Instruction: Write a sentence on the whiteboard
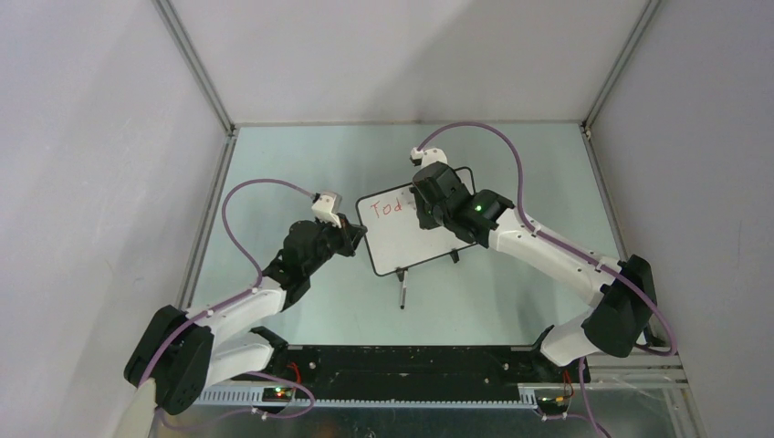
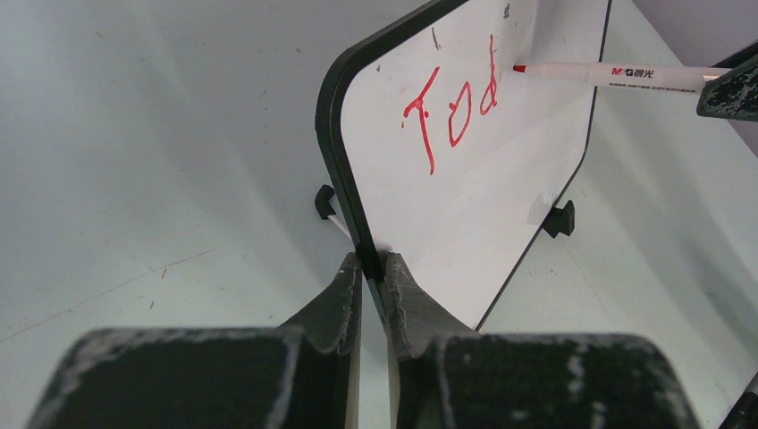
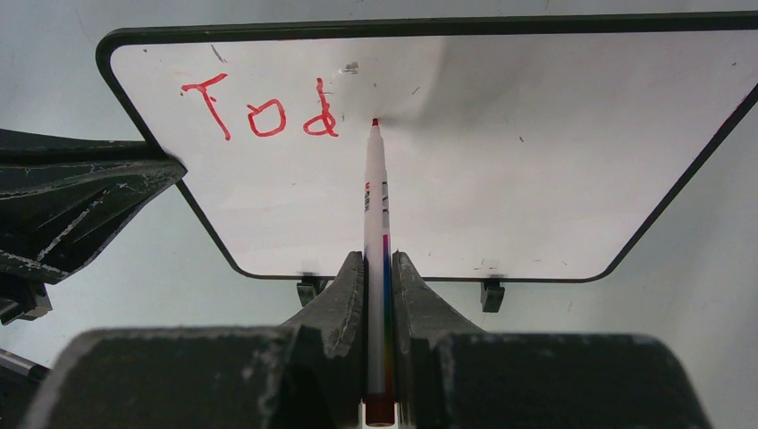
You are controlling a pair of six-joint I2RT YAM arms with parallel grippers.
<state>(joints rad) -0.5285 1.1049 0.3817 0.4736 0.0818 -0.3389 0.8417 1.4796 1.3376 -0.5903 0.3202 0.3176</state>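
L gripper [image 2: 373, 264] pinches the whiteboard [image 2: 501, 206] edge, R gripper [image 3: 377, 264] squeezes the pen [image 3: 374, 188]; sentence [image 3: 259, 112] only says "Tod", so "a" prob. goes next, just beside.

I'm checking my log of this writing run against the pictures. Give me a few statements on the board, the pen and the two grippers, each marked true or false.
1. The red writing on the whiteboard reads "Tod". True.
2. The left gripper holds the marker. False: it clamps the whiteboard's frame, and the right gripper holds the marker.
3. The marker's tip is just right of the "d". True.
4. Writing fills the whole board face. False: only the upper left corner, seen from the right wrist, bears letters.
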